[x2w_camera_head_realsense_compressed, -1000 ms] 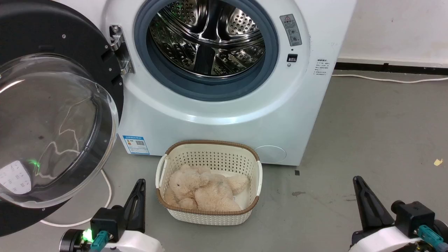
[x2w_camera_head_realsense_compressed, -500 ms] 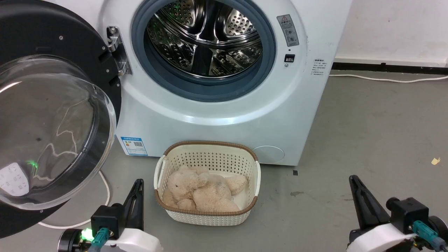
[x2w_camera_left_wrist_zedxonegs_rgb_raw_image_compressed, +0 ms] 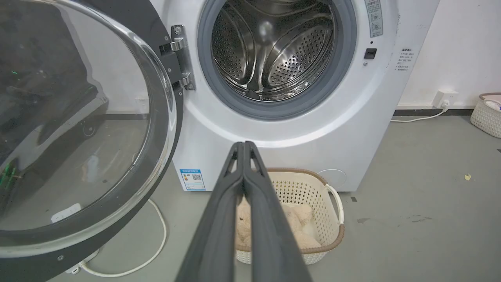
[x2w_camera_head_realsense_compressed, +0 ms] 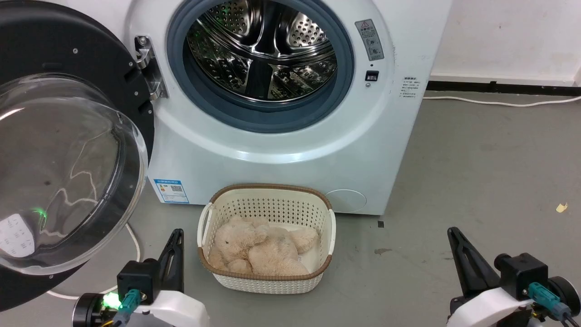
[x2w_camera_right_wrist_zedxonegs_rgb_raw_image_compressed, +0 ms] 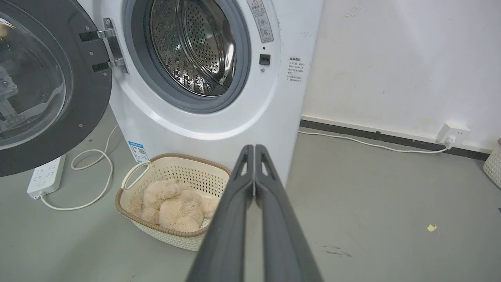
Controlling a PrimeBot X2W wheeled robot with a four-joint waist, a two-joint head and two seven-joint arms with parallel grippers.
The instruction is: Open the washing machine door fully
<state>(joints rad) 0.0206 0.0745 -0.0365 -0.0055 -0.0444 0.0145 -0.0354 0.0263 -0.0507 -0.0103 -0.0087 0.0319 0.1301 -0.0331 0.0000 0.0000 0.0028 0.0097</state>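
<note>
Where the cream basket [x2w_camera_head_realsense_compressed: 268,187] sits on the floor [x2w_camera_head_realsense_compressed: 476,172] against the front of the washing machine [x2w_camera_head_realsense_compressed: 272,154], it holds one beige plush toy [x2w_camera_head_realsense_compressed: 258,252], slumped low inside. Above it, the steel drum [x2w_camera_head_realsense_compressed: 261,54] shows bare perforated walls within the grey gasket [x2w_camera_head_realsense_compressed: 268,116].

Edges and room:
- The floor to the right of the machine is open grey concrete as far as the wall.
- To the left, a white cable [x2w_camera_head_realsense_compressed: 131,236] loops on the floor under the door.
- The right wrist view shows a power strip [x2w_camera_right_wrist_zedxonegs_rgb_raw_image_compressed: 45,177] lying there too.
- The basket stands between the two claws, nearer the left one.

The washing machine door [x2w_camera_head_realsense_compressed: 68,154] hangs swung out on its hinge [x2w_camera_head_realsense_compressed: 147,68] at the left of the opening. Its glass bowl bulges toward the robot, and the black rim runs out past the head view's left edge.

The left claw [x2w_camera_head_realsense_compressed: 177,236] is narrow: in the left wrist view [x2w_camera_left_wrist_zedxonegs_rgb_raw_image_compressed: 243,145] its fingers press together tip to tip. It sits low, below and to the right of the door's lower rim, apart from it, just left of the basket.

The right claw [x2w_camera_head_realsense_compressed: 454,234] is likewise closed tight [x2w_camera_right_wrist_zedxonegs_rgb_raw_image_compressed: 254,148], well apart from the door, with the basket between them.
</note>
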